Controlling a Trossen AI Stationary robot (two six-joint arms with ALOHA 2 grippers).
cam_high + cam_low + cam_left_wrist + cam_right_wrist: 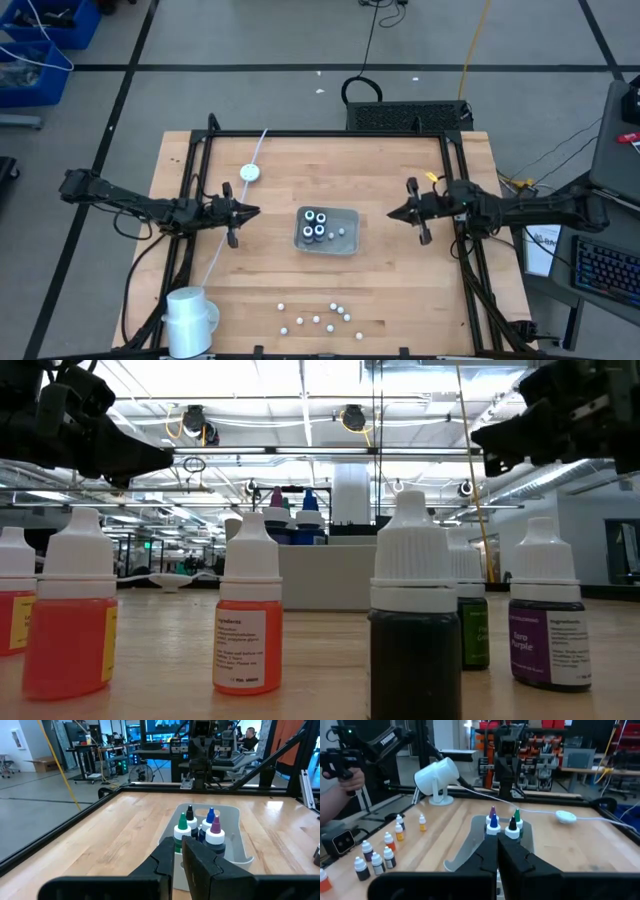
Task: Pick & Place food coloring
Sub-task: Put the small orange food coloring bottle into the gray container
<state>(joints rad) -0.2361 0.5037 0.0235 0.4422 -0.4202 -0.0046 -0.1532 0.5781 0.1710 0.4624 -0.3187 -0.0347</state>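
Left gripper and right gripper, the left slightly open, the right pressed together and both holding nothing, hover either side of the grey tray. Four food coloring bottles stand inside it; wrist views reveal their green, black, blue and purple caps. More small bottles stand along the desk edge near a white lamp.

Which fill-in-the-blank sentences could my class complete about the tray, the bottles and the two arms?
1. The grey tray holds ____ bottles.
2. The tray lies ____ the left gripper and the right gripper.
3. The fingers of the right gripper are ____.
4. The loose bottles stand on the ____, outside the tray.

Missing words: four; between; shut; table
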